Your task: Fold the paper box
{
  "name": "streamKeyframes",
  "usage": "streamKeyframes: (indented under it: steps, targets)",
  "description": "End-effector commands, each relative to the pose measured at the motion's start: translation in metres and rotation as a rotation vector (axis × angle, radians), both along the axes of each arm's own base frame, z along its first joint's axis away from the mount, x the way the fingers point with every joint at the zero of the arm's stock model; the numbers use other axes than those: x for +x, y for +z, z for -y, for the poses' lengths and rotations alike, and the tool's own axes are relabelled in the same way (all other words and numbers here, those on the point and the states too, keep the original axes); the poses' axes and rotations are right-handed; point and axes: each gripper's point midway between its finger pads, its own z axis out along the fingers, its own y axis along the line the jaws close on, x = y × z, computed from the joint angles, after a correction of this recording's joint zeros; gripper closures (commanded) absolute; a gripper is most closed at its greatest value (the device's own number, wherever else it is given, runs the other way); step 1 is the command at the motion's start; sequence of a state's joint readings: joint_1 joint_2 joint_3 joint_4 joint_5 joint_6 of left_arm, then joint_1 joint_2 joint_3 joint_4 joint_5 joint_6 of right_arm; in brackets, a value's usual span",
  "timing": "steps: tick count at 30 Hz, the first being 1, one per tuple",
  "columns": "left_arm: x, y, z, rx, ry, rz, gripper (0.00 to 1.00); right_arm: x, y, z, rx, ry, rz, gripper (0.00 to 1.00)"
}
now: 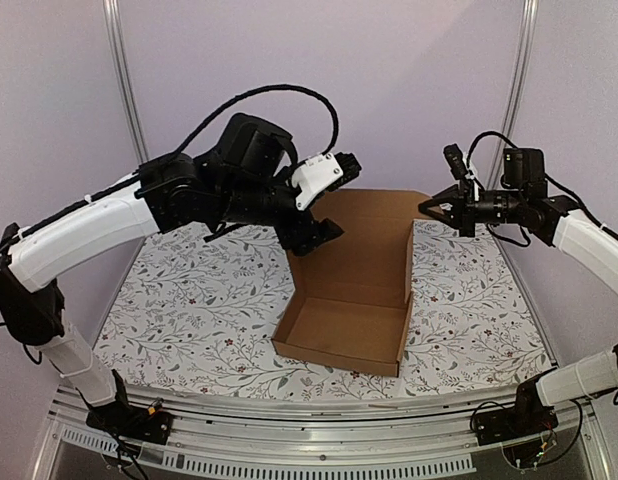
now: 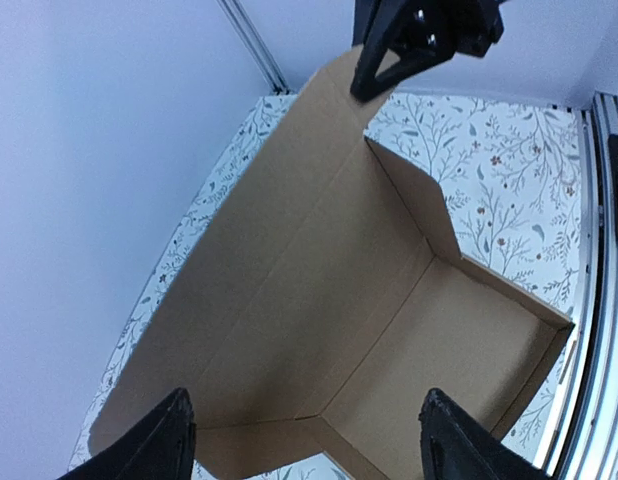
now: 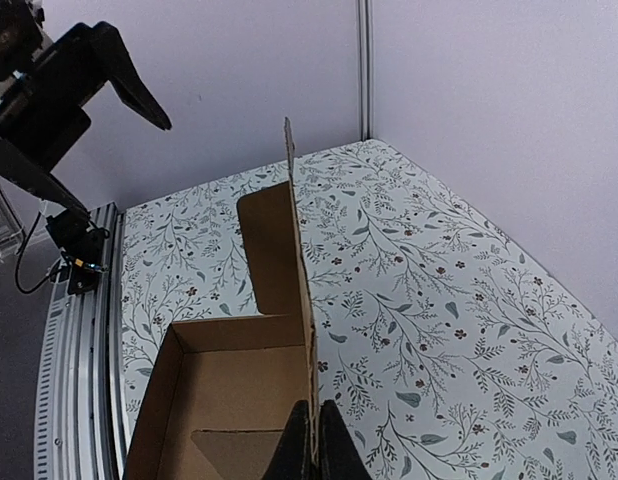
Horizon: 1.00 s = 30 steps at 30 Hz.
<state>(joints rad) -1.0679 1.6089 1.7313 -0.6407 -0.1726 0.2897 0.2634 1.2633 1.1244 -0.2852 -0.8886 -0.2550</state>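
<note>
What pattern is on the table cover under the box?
White cover printed with grey leafy vines and red flowers; clearest in the right wrist view.

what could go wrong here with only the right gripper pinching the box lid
The right gripper pinches just one top corner of the upright lid of the paper box; thin cardboard might slip free or crease there.
The left gripper is open beside the lid's other edge, holding nothing, so the lid could flop or twist.
Nothing pins the box to the table; a pull may drag it.
</note>
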Motion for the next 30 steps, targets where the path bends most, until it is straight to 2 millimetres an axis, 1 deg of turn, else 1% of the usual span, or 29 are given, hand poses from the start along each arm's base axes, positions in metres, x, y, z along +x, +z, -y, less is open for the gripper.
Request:
streamKeyframes:
  steps: [1,6,8,11,14,18,20,24,27,29,30]
  targets:
    - [0.01,-0.003,-0.007,0.079,-0.046,0.006,0.23,-0.023,0.009,-0.007,0.033,0.093,0.035,0.97]
    - [0.021,-0.011,0.001,0.113,-0.068,0.021,0.24,-0.035,0.011,-0.01,0.049,0.147,0.039,0.96]
    - [0.02,-0.008,0.002,0.117,-0.088,0.023,0.25,-0.036,0.011,-0.01,0.048,0.149,0.037,0.96]
    - [0.015,0.004,0.001,0.105,-0.116,0.042,0.27,-0.041,0.011,-0.01,0.049,0.169,0.039,0.96]
    - [0.022,0.008,-0.004,0.123,-0.105,0.069,0.27,-0.05,0.013,-0.012,0.067,0.218,0.038,0.96]
    - [0.034,-0.013,-0.003,0.17,-0.112,0.022,0.3,-0.053,0.015,-0.015,0.073,0.236,0.033,0.95]
    - [0.041,-0.026,-0.001,0.194,-0.112,0.006,0.35,-0.054,0.016,-0.016,0.074,0.238,0.034,0.95]
    - [0.05,-0.039,0.006,0.21,-0.12,0.002,0.48,-0.055,0.013,-0.017,0.074,0.245,0.024,0.95]
    - [0.051,-0.048,0.01,0.221,-0.142,-0.014,0.56,-0.054,0.013,-0.017,0.073,0.246,0.024,0.95]
    - [0.047,-0.052,0.013,0.217,-0.169,-0.039,0.64,-0.052,0.011,-0.016,0.063,0.228,0.023,0.95]
    - [0.045,-0.052,0.014,0.213,-0.181,-0.048,0.71,-0.048,0.009,-0.016,0.054,0.208,0.023,0.95]
